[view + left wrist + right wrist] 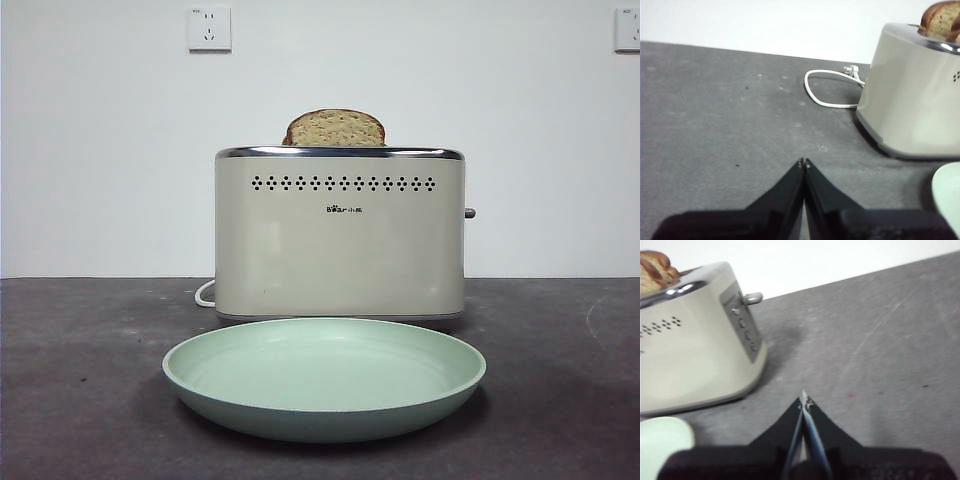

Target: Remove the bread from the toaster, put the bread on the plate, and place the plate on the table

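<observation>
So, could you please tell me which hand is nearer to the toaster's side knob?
Right. The right hand sits off the toaster's knob end; the left hand sits off the opposite end, by the cord.

We see a white cord looped just beside the toaster, and two wall sockets high above it.

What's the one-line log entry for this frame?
bread: in toaster slot | plate: on table, empty | left gripper: shut, idle | right gripper: shut, idle
</observation>
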`<act>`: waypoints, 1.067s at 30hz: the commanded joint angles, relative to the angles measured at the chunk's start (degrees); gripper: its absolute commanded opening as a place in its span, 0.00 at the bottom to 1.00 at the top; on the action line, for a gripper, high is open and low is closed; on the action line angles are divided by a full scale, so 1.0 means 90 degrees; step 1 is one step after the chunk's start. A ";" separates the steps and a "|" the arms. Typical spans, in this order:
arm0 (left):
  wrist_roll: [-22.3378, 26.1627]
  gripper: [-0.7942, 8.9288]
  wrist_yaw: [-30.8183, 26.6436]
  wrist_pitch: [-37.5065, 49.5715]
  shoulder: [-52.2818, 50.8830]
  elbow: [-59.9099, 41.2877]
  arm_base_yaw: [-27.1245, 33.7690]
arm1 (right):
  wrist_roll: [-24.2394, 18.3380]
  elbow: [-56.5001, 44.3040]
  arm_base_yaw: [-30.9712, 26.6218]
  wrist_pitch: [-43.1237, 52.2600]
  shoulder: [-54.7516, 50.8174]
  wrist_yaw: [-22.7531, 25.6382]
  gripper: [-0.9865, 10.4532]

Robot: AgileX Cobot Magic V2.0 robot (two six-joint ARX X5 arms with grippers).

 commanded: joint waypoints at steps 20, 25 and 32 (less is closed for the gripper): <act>-0.0461 0.07 0.1768 -0.2193 0.1426 0.3361 0.0015 | -0.0712 0.3803 0.0017 -0.2540 0.3138 -0.2914 0.08; -0.0024 0.07 0.2297 -0.3016 0.2307 0.4447 0.0015 | -0.1328 0.4945 0.0029 -0.3497 0.3849 -0.3254 0.08; 0.0629 0.07 0.2419 -0.4051 0.3014 0.5396 0.0015 | -0.2018 0.6237 0.0046 -0.4745 0.4437 -0.3361 0.08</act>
